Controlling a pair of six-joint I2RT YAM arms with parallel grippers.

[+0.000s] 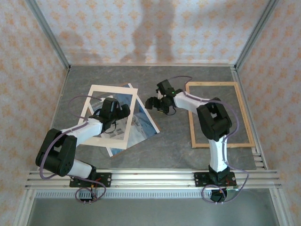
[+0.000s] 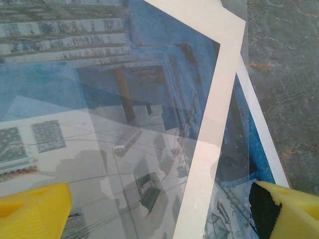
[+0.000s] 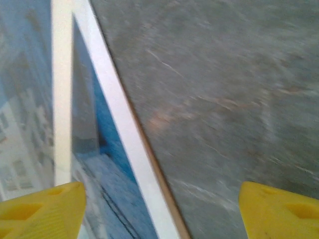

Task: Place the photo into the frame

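One photo [image 1: 143, 123] lies on the bench [image 1: 174, 150], not yet picked up.
The left fingers [image 2: 30, 209] are spread wide above it, where a cream board [image 1: 108, 89] covers most of it. The right fingers [image 3: 279, 209], spread too and empty, sit astride its bare right edge, which runs away from them, so I think they get the easier pinch. The frame [image 1: 211, 84] lies well apart on the right.

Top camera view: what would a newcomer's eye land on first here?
The blue-sky photo lies left of centre, askew under a cream mat board, with the open left gripper above them. The light wooden frame lies at the right on the grey table, apart from both, with bare tabletop showing through it.
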